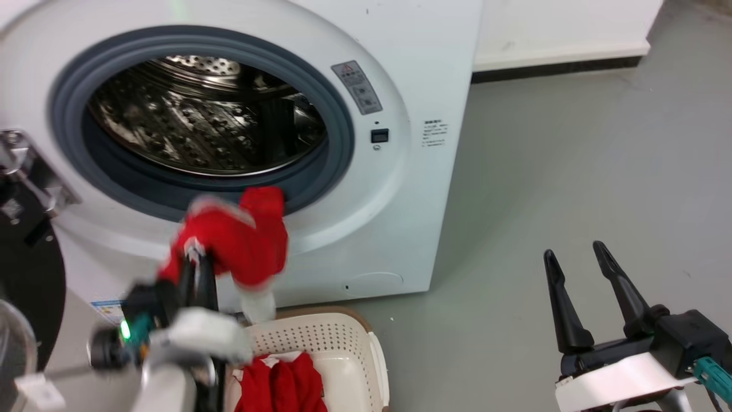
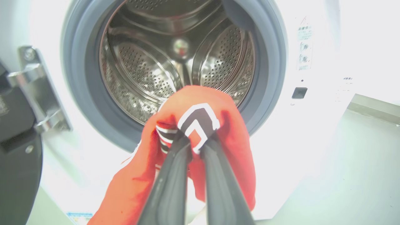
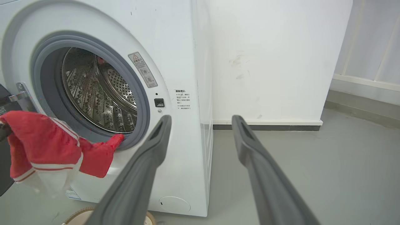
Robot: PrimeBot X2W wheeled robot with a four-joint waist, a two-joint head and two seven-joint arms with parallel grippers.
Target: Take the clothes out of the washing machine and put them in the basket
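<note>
A red jersey (image 1: 240,234) with white trim hangs just outside the washing machine (image 1: 400,189), in front of its grey door ring. My left gripper (image 1: 194,257) is shut on it; in the left wrist view the fingers pinch the red jersey (image 2: 200,125) near its dark printed number. One corner still touches the door ring in the right wrist view, where the jersey (image 3: 40,147) droops at the left. The steel drum (image 2: 175,62) behind it holds nothing I can see. The basket (image 1: 349,343) stands below, with another red garment (image 1: 286,383) inside. My right gripper (image 1: 575,254) is open over the floor.
The black-framed door (image 1: 23,286) is swung open at the far left with its metal hinge (image 1: 34,171). Grey floor (image 1: 543,171) stretches to the right of the washer, up to a white wall with a dark skirting (image 1: 560,67).
</note>
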